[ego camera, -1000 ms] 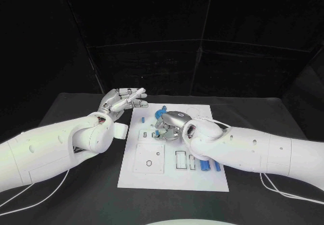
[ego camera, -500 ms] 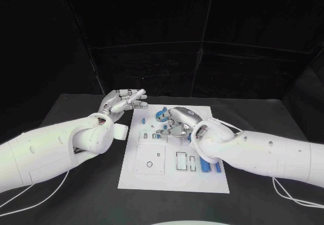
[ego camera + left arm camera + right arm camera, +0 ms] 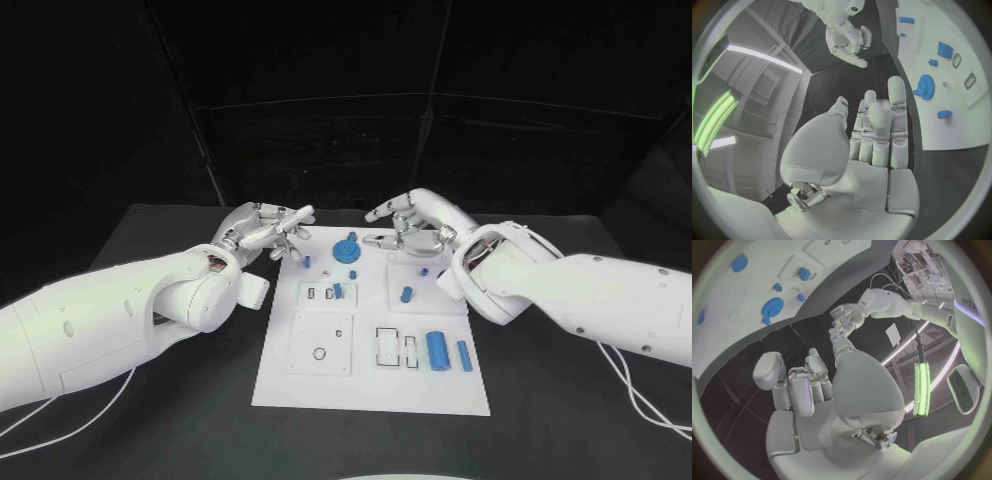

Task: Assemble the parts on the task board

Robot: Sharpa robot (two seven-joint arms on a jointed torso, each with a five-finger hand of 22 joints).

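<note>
On black table: flat white task board (image 3: 372, 385) | round toothed blue gear (image 3: 348, 251)

Your left hand (image 3: 267, 228) hovers raised with fingers close together, holding nothing. Your right hand (image 3: 414, 222) is lifted too, fingers partly curled yet apart, apparently empty. Both white arms reach inward from opposite sides.

- The task board (image 3: 368, 385) lies mid-table (image 3: 173, 420), between the two arms.
- A gear (image 3: 348, 250) stands near the board's far edge.
- Two cylinders (image 3: 438, 353) lie side by side at the board's near right.
- The left hand (image 3: 264, 231) hovers off the board's far left corner; the right hand (image 3: 414, 226) over its far edge.
</note>
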